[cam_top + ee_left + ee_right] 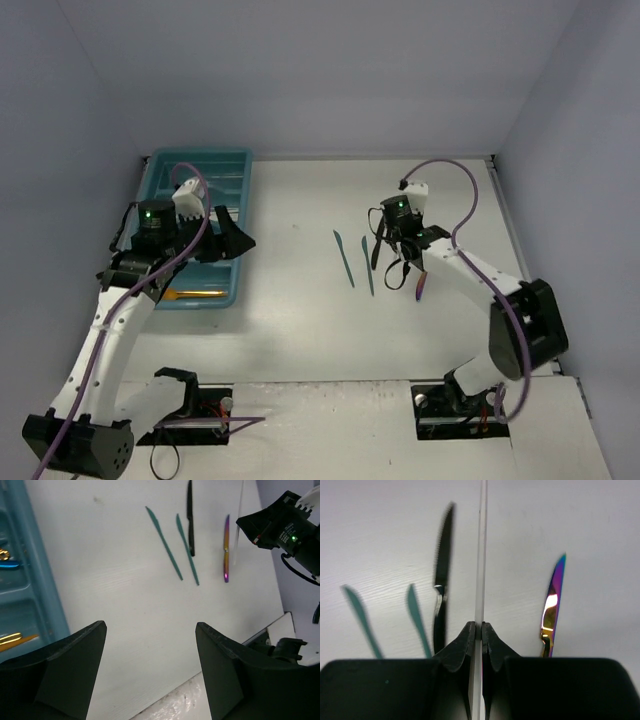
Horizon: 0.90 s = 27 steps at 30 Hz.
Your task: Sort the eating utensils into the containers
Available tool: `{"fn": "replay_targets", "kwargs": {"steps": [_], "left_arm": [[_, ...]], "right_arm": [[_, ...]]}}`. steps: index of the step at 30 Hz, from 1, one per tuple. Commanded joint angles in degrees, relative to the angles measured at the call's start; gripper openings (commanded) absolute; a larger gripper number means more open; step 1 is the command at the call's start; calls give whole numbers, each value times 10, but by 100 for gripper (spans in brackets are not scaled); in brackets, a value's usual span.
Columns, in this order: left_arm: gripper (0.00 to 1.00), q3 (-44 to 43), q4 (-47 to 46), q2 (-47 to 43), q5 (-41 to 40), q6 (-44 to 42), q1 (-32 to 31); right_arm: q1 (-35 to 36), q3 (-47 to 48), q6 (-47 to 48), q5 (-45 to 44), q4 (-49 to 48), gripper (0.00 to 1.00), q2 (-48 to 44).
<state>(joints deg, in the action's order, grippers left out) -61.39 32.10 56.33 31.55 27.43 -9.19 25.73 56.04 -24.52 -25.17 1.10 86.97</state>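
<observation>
Lift the thin white utensil (482,555) straight up, so it does not bump the black knife (442,570) or the shiny purple knife (555,595) beside it on the table (300,320). Then carry it to the teal tray (160,170) at the upper left. Your right pincer (481,630) is pressed together, pinching the white utensil. Your left pincer (150,625) is spread wide and holds nothing.

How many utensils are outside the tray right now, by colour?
Teal knives: 2
Black knife: 1
Iridescent purple knife: 1
White knife: 1, pinched in the right tool
Total: 5
</observation>
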Motion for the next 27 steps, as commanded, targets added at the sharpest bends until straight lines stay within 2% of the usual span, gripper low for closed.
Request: {"fn": "replay_targets", "kwargs": {"steps": [1, 4, 7, 10, 16, 18, 23, 27], "left_arm": [[69, -60, -93, 39, 25, 48, -57], [69, -93, -113, 66, -9, 54, -106], [69, -103, -180, 82, -27, 79, -143], [69, -109, -226, 107, -31, 114, -168], [68, -142, -256, 160, -53, 130, -221], [66, -146, -267, 172, -62, 134, -234], [49, -128, -309, 195, -85, 178, -258], [42, -122, -363, 210, -85, 203, -273]], "right_arm": [[89, 37, 158, 21, -13, 0, -118], [126, 35, 186, 86, -15, 0, -165], [160, 27, 195, 136, -24, 0, -198], [187, 22, 204, 169, -35, 0, -223], [205, 21, 213, 212, -48, 0, -245], [207, 21, 213, 217, -50, 0, -248], [209, 17, 213, 218, -56, 0, -252], [209, 14, 211, 218, -60, 0, -250]]}}
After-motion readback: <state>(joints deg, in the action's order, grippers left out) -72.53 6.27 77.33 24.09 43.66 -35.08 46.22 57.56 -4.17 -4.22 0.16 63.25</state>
